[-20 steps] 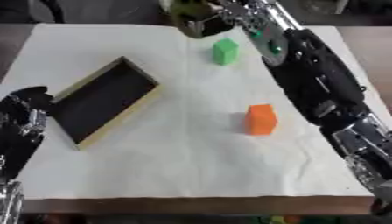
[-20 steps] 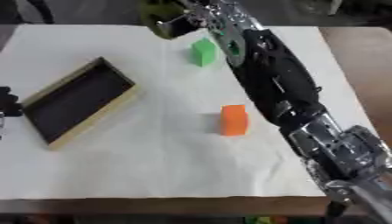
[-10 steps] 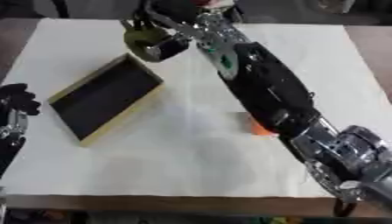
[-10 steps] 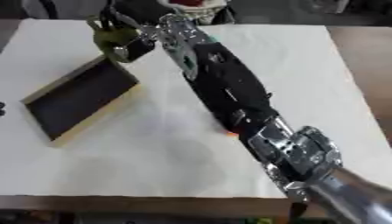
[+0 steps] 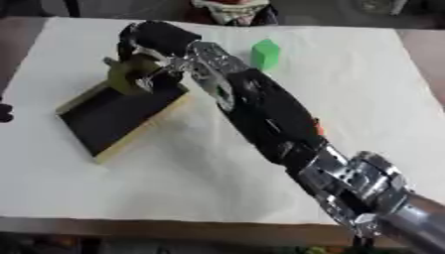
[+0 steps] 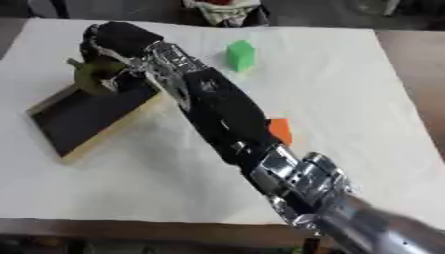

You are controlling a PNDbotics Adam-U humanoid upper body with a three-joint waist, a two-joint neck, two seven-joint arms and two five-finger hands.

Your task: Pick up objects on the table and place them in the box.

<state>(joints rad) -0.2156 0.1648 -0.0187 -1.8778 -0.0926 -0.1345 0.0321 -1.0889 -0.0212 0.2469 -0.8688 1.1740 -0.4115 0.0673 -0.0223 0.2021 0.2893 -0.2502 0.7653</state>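
My right arm reaches diagonally across the table, and my right hand (image 5: pixel 155 39) is shut on an olive-green object (image 5: pixel 128 75). It holds the object over the far end of the black wood-rimmed box (image 5: pixel 110 118) at the left. A green block (image 5: pixel 265 53) stands upright on the white cloth near the far edge. An orange block (image 6: pixel 280 131) lies mid-table, partly hidden behind my forearm. At the left edge a small dark part of my left hand (image 5: pixel 4 112) shows.
A white cloth (image 5: pixel 374 99) covers the table; its front edge runs along the bottom. Dark floor and a bundle of cloth (image 5: pixel 230 9) lie beyond the far edge.
My right hand has carried the olive object left and toward me, from the far edge to above the box. The camera has shifted too.
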